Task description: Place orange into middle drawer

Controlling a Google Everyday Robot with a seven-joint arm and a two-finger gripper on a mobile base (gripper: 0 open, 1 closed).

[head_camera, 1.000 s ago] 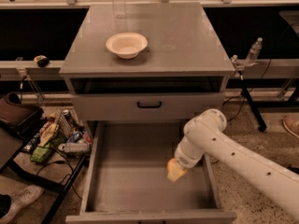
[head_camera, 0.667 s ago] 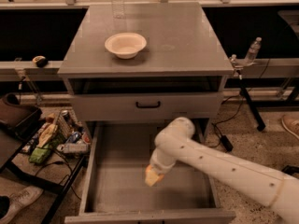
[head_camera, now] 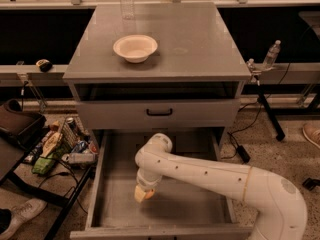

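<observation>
The middle drawer (head_camera: 192, 204) is pulled out wide below the cabinet, a long grey box with a flat floor and low side walls. My gripper (head_camera: 143, 193) hangs from the white arm (head_camera: 215, 176) and reaches down into the drawer, just above the floor left of its centre. Its tip looks pale yellow-orange. I cannot make out the orange as a separate thing; it may be hidden at the gripper tip.
A white bowl (head_camera: 135, 48) and a clear bottle (head_camera: 126, 1) stand on the cabinet top (head_camera: 200, 44). A shut drawer front with a black handle (head_camera: 159, 112) is above the open one. Clutter (head_camera: 60, 144) lies on the floor at the left.
The arm has swung left across the open drawer. The gripper went from the right side of the drawer to left of centre and a little nearer its front.
</observation>
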